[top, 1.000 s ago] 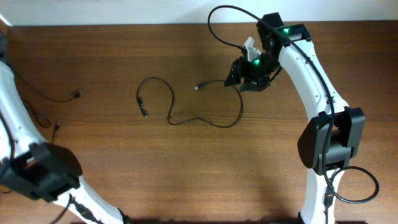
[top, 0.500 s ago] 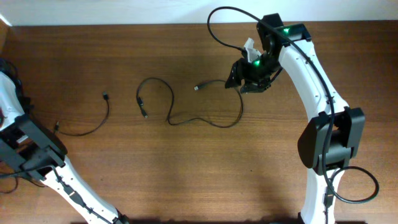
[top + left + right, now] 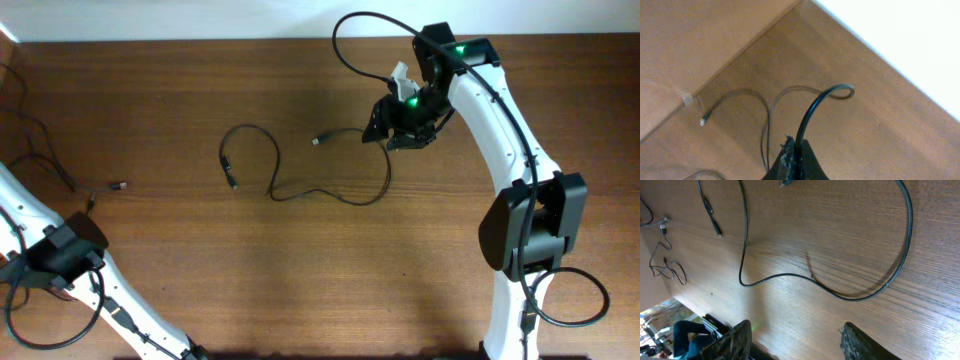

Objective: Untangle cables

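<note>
One thin black cable lies in loose waves at the table's middle, with a plug at each end. It also shows in the right wrist view. My right gripper is open and empty, hovering by this cable's right bend. A second thin cable runs along the far left, with its plug on the table. My left gripper is shut on a black cable that arches up from its tips. Thin strands lie on the wood below it. The left gripper is off the overhead view's left edge.
The table's far edge meets a white surface. The right arm's thick cable loops above the back edge. The left arm crosses the front left corner. A further bunch of thin cord lies at the left.
The left cable has been dragged left: its plug slid from near the middle cable toward the left edge. The left arm swung down and left. The right arm and middle cable have not moved.
</note>
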Action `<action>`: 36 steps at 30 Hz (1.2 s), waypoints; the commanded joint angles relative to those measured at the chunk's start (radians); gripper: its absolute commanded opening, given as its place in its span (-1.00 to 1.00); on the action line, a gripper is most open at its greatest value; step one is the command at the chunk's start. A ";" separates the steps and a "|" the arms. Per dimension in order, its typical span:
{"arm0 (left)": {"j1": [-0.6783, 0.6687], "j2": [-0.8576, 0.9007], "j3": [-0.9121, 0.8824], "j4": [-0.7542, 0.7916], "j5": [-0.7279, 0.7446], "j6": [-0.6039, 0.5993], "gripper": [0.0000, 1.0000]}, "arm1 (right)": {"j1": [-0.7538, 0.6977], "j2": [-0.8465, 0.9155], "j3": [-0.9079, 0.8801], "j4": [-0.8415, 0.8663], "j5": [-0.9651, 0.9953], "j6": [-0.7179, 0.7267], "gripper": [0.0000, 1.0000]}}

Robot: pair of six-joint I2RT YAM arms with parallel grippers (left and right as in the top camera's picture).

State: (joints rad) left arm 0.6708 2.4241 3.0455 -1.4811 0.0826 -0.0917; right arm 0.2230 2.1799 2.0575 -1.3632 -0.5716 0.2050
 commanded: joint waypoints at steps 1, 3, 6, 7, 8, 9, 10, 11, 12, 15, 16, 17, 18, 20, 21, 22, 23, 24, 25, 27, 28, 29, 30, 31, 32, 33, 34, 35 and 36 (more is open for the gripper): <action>0.009 0.069 -0.024 -0.070 0.052 0.147 -1.00 | 0.000 0.006 -0.005 -0.004 0.009 -0.019 0.17; 0.006 0.183 -0.024 -0.087 0.052 0.146 -1.00 | 0.000 0.006 -0.005 -0.011 0.008 -0.027 0.17; 0.008 0.293 -0.024 -0.092 0.009 0.083 -0.84 | 0.000 0.006 -0.005 -0.019 0.008 -0.038 0.17; 0.011 0.319 -0.024 -0.103 -0.045 0.007 -0.21 | 0.000 0.006 -0.005 -0.019 0.008 -0.038 0.17; 0.014 0.329 -0.024 -0.113 -0.069 -0.036 0.99 | 0.000 0.006 -0.005 -0.022 0.009 -0.038 0.17; 0.018 0.324 -0.021 -0.114 -0.069 -0.042 0.99 | 0.000 0.006 -0.005 -0.025 0.009 -0.038 0.17; 0.019 0.308 -0.009 -0.115 -0.071 -0.054 0.99 | 0.000 0.006 -0.005 -0.025 0.008 -0.042 0.17; 0.019 0.278 0.016 -0.119 -0.068 -0.054 0.99 | 0.000 0.006 -0.005 -0.025 0.008 -0.041 0.17; 0.013 0.243 0.048 -0.122 -0.067 -0.054 0.99 | 0.000 0.006 -0.005 -0.025 0.008 -0.041 0.17; -0.043 0.071 0.095 -0.121 -0.045 -0.049 0.99 | -0.001 -0.010 -0.002 -0.009 0.009 -0.042 0.16; -0.069 0.015 0.095 -0.121 -0.045 -0.048 0.99 | -0.003 -0.034 0.008 0.003 0.013 -0.044 0.19; -0.091 -0.027 0.095 -0.122 -0.045 -0.049 0.99 | -0.003 -0.052 0.019 0.005 0.029 -0.044 0.24; -0.122 -0.078 0.095 -0.130 -0.041 -0.050 0.99 | -0.003 -0.106 0.051 -0.003 0.088 -0.044 0.28; -0.179 -0.155 0.094 -0.172 0.017 -0.038 0.99 | -0.009 -0.199 0.085 -0.028 0.164 -0.039 0.29; -0.213 -0.201 0.094 -0.207 0.075 0.007 0.99 | -0.023 -0.266 0.090 -0.048 0.161 -0.031 0.29; -0.264 -0.262 0.084 -0.207 0.183 0.068 0.99 | -0.053 -0.356 0.090 -0.069 0.159 -0.029 0.29; -0.322 -0.304 0.084 -0.207 0.228 0.068 0.99 | -0.086 -0.420 0.090 -0.088 0.162 -0.029 0.33; -0.367 -0.325 0.084 -0.207 0.228 0.071 0.99 | -0.118 -0.464 0.090 -0.106 0.166 -0.029 0.37; -0.422 -0.335 0.084 -0.207 0.229 0.071 0.99 | -0.161 -0.505 0.090 -0.130 0.166 -0.030 0.40; -0.576 -0.336 0.035 -0.207 0.209 0.070 0.99 | -0.286 -0.554 0.090 -0.210 0.221 -0.030 0.44; -0.645 -0.336 -0.020 -0.207 0.171 0.070 0.99 | -0.331 -0.552 0.090 -0.246 0.236 -0.034 0.47; -0.721 -0.336 -0.098 -0.207 0.096 0.075 0.99 | -0.370 -0.542 0.090 -0.282 0.241 -0.043 0.47; -0.771 -0.336 -0.160 -0.207 0.060 0.125 0.99 | -0.388 -0.535 0.090 -0.299 0.241 -0.058 0.47; -0.834 -0.336 -0.256 -0.207 0.051 0.245 1.00 | -0.394 -0.526 0.089 -0.303 0.244 -0.076 0.47; -0.878 -0.335 -0.354 -0.204 0.051 0.372 0.99 | -0.394 -0.518 0.089 -0.301 0.248 -0.095 0.48; -0.902 -0.333 -0.431 -0.192 0.051 0.459 0.99 | -0.393 -0.509 0.089 -0.301 0.248 -0.097 0.48; -0.922 -0.328 -0.543 -0.159 0.055 0.552 0.99 | -0.393 -0.496 0.089 -0.302 0.248 -0.097 0.48; -0.937 -0.326 -0.672 -0.111 0.082 0.650 1.00 | -0.393 -0.487 0.089 -0.303 0.248 -0.097 0.48; -0.945 -0.326 -0.756 -0.078 0.122 0.718 0.97 | -0.393 -0.476 0.089 -0.302 0.248 -0.097 0.48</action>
State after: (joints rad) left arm -0.2619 2.0975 2.4603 -1.6035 0.1604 0.3569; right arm -0.1680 1.6791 2.1502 -1.6680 -0.3367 0.1272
